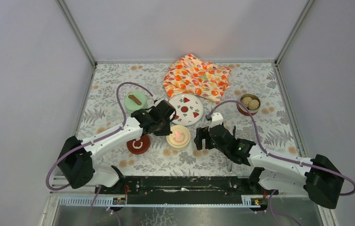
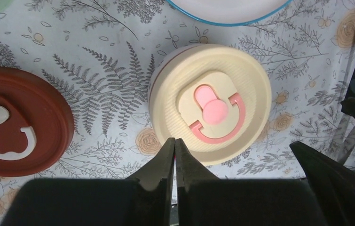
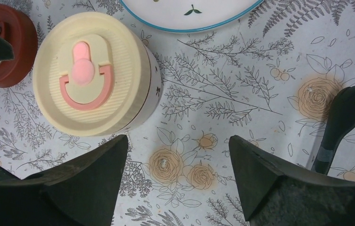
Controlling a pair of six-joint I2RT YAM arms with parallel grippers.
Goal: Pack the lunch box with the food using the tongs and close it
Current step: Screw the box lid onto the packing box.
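Observation:
The cream-lidded pot (image 1: 178, 137) of the lunch box stands closed between my two grippers. Its pink latch shows in the left wrist view on the cream lid (image 2: 210, 101). My left gripper (image 2: 174, 141) hangs shut and empty over the lid's left edge. My right gripper (image 3: 177, 141) stands open over bare tablecloth, just right of the same pot (image 3: 93, 73). The dark tongs (image 3: 339, 123) lie on the cloth right of it, untouched. A dark red-lidded pot (image 1: 138, 145) and a mint-green pot (image 1: 135, 101) sit to the left. Beige food balls fill an open bowl (image 1: 249, 103).
A white plate with fruit prints (image 1: 186, 109) lies just behind the cream pot. An orange flower-patterned cloth (image 1: 196, 76) is crumpled at the back. Metal rails edge the table on the left and right (image 1: 286, 103).

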